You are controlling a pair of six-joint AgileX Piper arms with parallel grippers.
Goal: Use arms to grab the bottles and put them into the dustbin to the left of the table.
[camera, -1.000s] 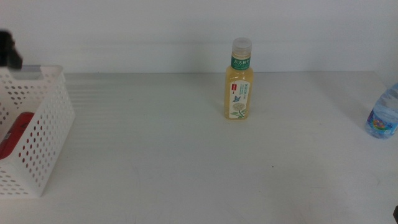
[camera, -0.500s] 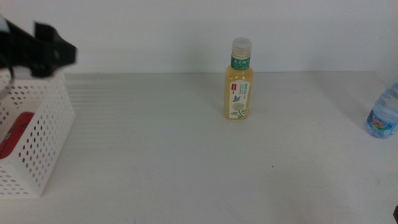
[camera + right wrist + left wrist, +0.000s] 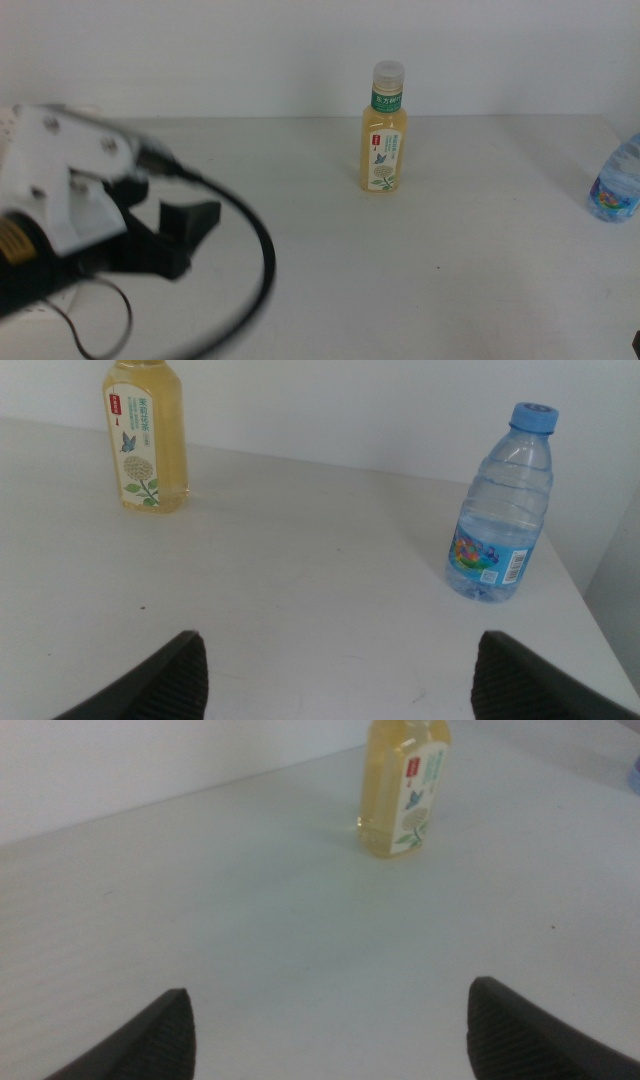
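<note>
My left gripper [image 3: 196,226] reaches in from the left, close to the camera and blurred, with its white housing and black cable in front. It is open and holds nothing, and in the left wrist view the left gripper [image 3: 330,1040] faces the pale-yellow tea bottle [image 3: 404,786] from well short of it. The tea bottle [image 3: 384,130] stands upright at the middle back of the table [image 3: 400,270]. A small clear water bottle [image 3: 615,185] with a blue label stands at the right edge. My right gripper [image 3: 335,690] waits open, away from the water bottle [image 3: 500,510] and the tea bottle [image 3: 146,440]. The left arm hides the dustbin.
A white wall runs behind the table's back edge. Bare tabletop lies between the left gripper and the tea bottle, and between the two bottles.
The left arm has swung from the far left, over the dustbin, out into the table's left foreground and now covers the dustbin. Both bottles stay put.
</note>
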